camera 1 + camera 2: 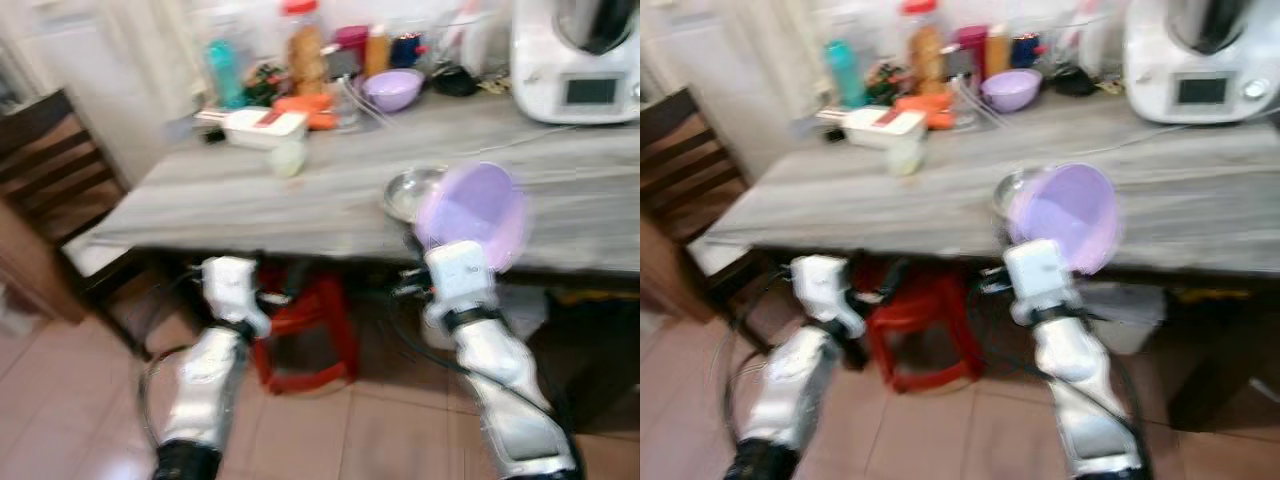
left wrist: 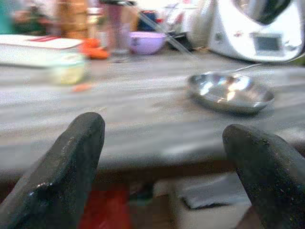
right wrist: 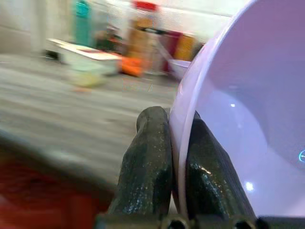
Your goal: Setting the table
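1. A purple bowl (image 3: 248, 124) is pinched by its rim in the right gripper (image 3: 178, 157), above the near edge of the table (image 1: 250, 200).
2. The left gripper (image 2: 162, 176) is held wide, nothing between its fingers.
3. A steel dish (image 1: 412, 192) sits just beyond the bowl.

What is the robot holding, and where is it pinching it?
The right pincer holds a purple bowl, pinched at its rim. The left pincer is open, holding nothing.

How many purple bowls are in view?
2. One purple bowl is pinched at its rim by the right tool; another purple bowl stands at the table's far side. Clutter may hide others.
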